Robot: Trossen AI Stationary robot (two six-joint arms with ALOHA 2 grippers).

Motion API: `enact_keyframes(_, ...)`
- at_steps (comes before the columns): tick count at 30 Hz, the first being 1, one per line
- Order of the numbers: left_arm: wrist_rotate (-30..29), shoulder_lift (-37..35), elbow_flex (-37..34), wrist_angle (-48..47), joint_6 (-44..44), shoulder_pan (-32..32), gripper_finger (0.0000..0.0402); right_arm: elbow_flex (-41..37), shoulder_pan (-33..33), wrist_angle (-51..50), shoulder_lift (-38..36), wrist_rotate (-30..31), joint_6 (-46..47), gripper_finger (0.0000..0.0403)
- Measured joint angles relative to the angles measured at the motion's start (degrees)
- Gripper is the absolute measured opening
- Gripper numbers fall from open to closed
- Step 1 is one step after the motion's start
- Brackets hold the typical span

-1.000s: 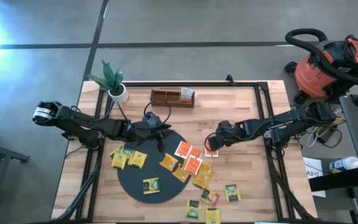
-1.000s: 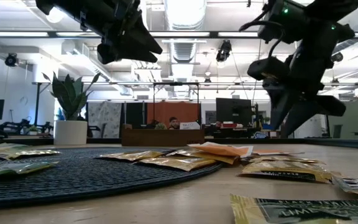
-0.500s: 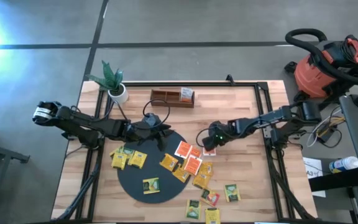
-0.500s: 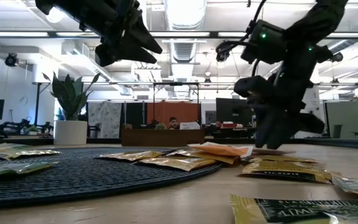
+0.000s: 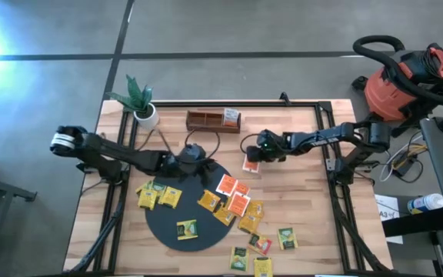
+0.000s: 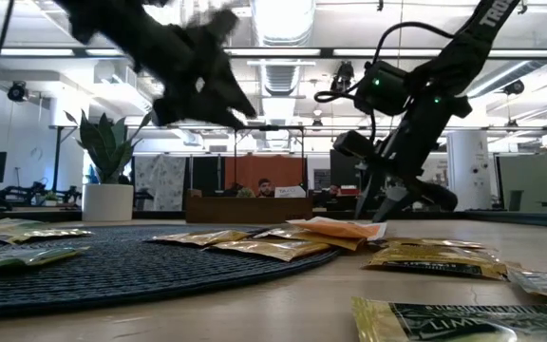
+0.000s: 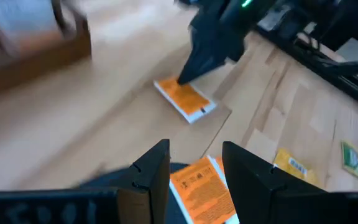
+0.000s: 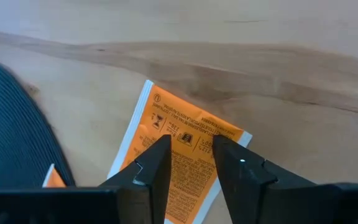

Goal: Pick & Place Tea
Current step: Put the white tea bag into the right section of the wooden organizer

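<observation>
One flat orange tea packet [image 5: 250,165] has moved toward the brown wooden tray [image 5: 213,121], slid along the table under our right fingertips; our left jaws hang open, empty.

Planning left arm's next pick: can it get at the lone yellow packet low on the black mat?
Probably yes: the yellow square tea packet lies alone on the black round mat, nothing over it.

The high camera looked straight down; the low one sat level on the table [image 5: 298,200]; both wrist cameras closely shared one orange-red tea packet [image 8: 179,158].
</observation>
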Motion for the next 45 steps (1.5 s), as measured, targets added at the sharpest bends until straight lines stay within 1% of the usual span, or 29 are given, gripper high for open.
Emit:
enact_keyframes(4,11.63,7.0,0.0,6.45,-9.78,4.66,0.0142,0.08,-0.07,1.75,0.89,-1.07,0.0,0.0122)
enact_keyframes(7,19.07,11.63,0.23,13.61,-16.16,8.3,0.0142,0.08,0.16,1.95,0.93,-1.52,-0.04,0.0123)
enact_keyframes(10,22.66,15.33,1.06,18.26,-20.05,11.33,0.0142,0.0,0.19,1.88,0.67,-1.82,-0.33,0.0122)
enact_keyframes(14,27.27,20.01,2.97,18.39,-23.55,14.03,0.0142,-0.03,0.19,2.29,0.65,-1.92,-0.12,0.012)
enact_keyframes(17,30.3,23.37,5.16,18.38,-23.91,14.54,0.0142,-0.07,0.21,3.87,0.99,-2.01,0.96,0.012)
enact_keyframes(23,30.79,29.05,9.87,18.31,-23.89,14.52,0.0142,-0.12,0.24,6.54,1.79,-2.03,2.81,0.012)
enact_keyframes(28,30.76,31.71,12.73,17.16,-23.27,14.52,0.0142,-0.03,0.23,7.92,3.12,-2.91,3.23,0.0118)
enact_keyframes(36,28.76,30.81,12.79,11.66,-21.71,14.54,0.0142,0.14,0.19,8.49,4.63,-3.8,3.04,0.0118)
enact_keyframes(45,28.8,30.82,13.27,10.93,-21.63,14.54,0.0142,0.01,0.23,11.63,5.3,-4.04,4.15,0.0118)
